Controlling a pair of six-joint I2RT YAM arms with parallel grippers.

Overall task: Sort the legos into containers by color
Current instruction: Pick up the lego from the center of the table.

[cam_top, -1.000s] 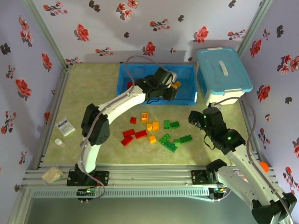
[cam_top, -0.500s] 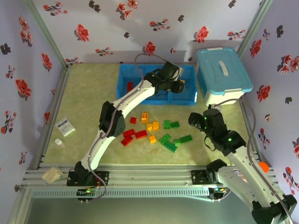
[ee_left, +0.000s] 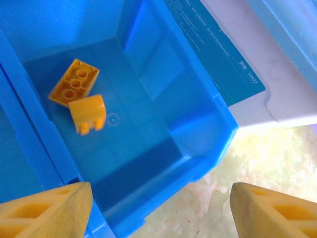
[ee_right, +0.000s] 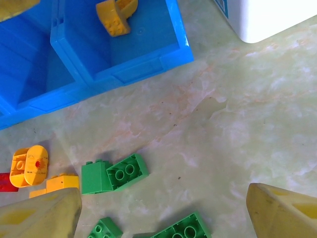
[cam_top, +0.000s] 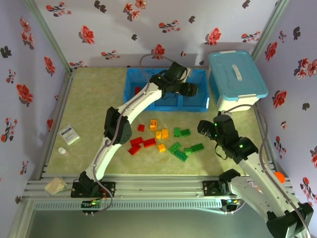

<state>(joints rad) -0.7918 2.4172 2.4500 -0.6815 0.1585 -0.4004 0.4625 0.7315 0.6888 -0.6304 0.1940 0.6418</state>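
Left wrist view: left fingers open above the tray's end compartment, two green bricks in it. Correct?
Colour is wrong: the two bricks in that compartment are orange-yellow, not green, as the left wrist view shows. The left fingers do stand open above it.

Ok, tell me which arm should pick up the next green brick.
Right. The right gripper hangs open above and to the right of the green bricks on the table; the left gripper is farther off, over the tray's end compartment holding two yellow bricks.
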